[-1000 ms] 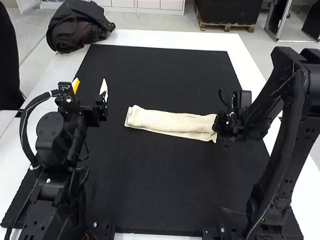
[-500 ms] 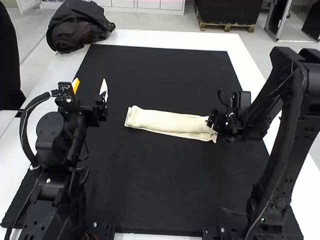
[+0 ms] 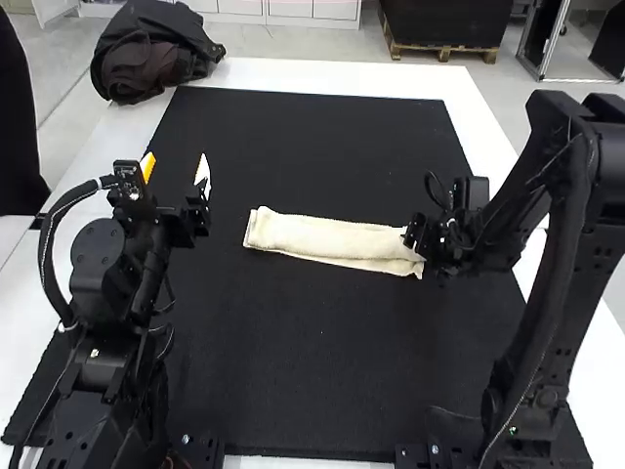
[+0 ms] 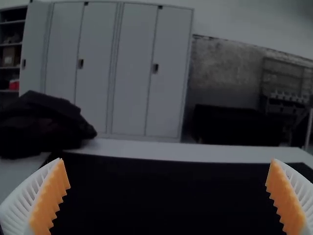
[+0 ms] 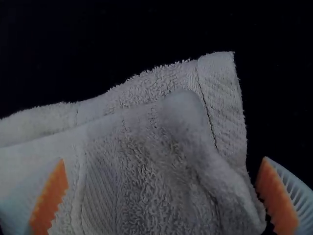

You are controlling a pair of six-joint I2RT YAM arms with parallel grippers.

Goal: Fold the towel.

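Under the right gripper (image 3: 416,236), the near end of the towel (image 3: 327,237) is partly covered by black hardware, so from where I stand I can't quite make out that end. The right wrist view helps: one layer lies over another, a hemmed corner of the under layer poking out past a plump, rounded fold. The rest of the cloth is cut off there, and one ribbed finger hides a bit of it. How many layers are stacked, I can't tell, nor whether either finger touches the cloth.

It's a long, narrow, folded strip, pale cream on the black mat (image 3: 312,342). Its long axis runs crosswise from the right gripper toward the left arm's side, angled a little, with the far end slightly farther from the arms' bases. That end stops short of the left gripper (image 3: 177,170), well apart from it.

The right gripper is spread wide, its orange pads (image 5: 279,200) on either side of the towel's end, with no grip on it. The left one is parted wide too, holding nothing, raised over its own side of the mat.
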